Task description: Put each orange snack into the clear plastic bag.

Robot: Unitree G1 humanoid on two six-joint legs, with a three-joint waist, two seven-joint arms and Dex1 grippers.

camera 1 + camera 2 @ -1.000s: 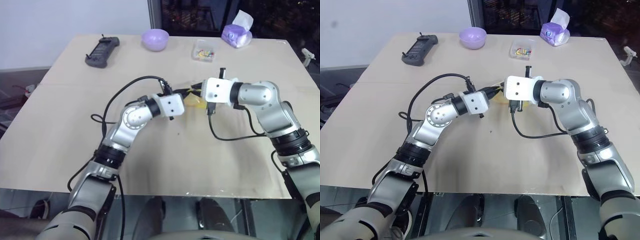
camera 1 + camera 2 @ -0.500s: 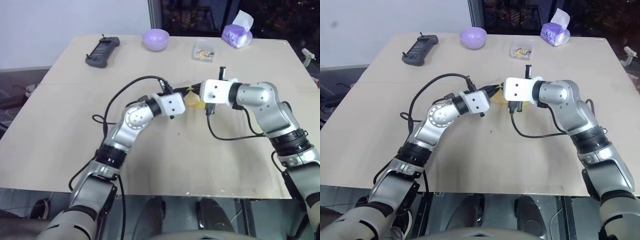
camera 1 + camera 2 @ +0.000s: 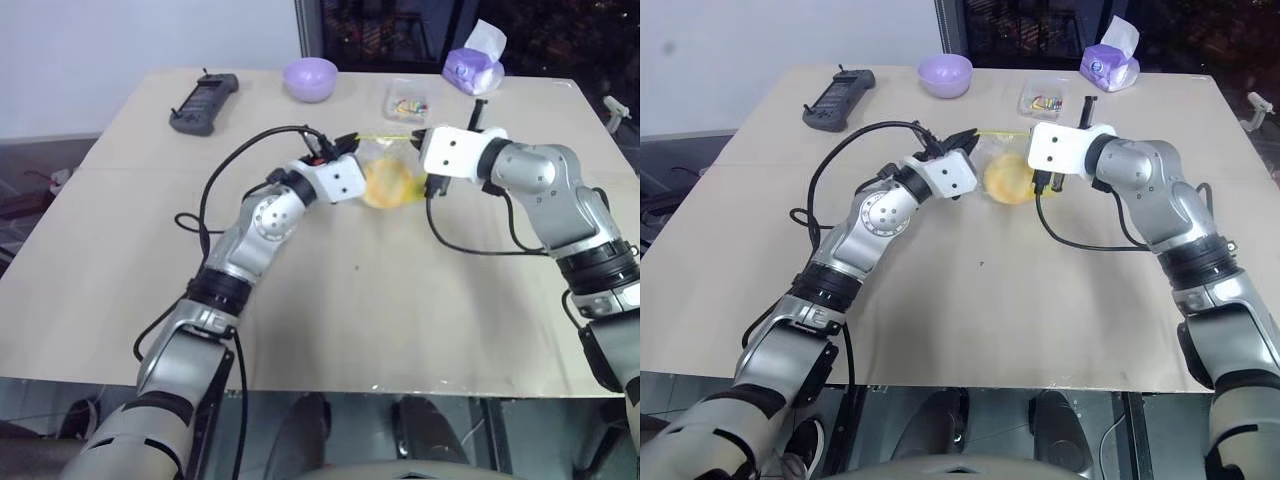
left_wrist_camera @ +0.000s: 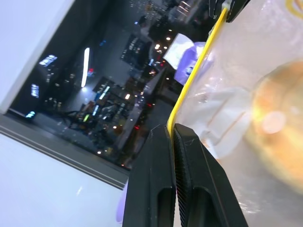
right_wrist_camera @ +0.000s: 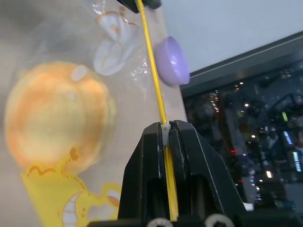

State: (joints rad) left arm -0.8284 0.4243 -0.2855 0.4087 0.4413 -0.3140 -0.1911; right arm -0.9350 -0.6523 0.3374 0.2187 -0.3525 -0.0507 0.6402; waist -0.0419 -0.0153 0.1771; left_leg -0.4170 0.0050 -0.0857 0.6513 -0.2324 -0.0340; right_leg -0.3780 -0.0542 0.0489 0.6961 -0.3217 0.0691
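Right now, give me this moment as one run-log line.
left gripper: shut on clear plastic bag seal strip | right gripper: shut on same strip | bag: held above table | orange snack: inside bag

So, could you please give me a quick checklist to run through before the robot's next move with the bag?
1. Left gripper shut on the yellow seal strip: ok.
2. Right gripper shut on the same strip: ok.
3. Orange snack inside the clear plastic bag: ok.
4. Bag hanging between both grippers, strip taut: ok.
5. Seal fully pressed shut along the strip: cannot tell.
6. Table below free for setting the bag down: ok.
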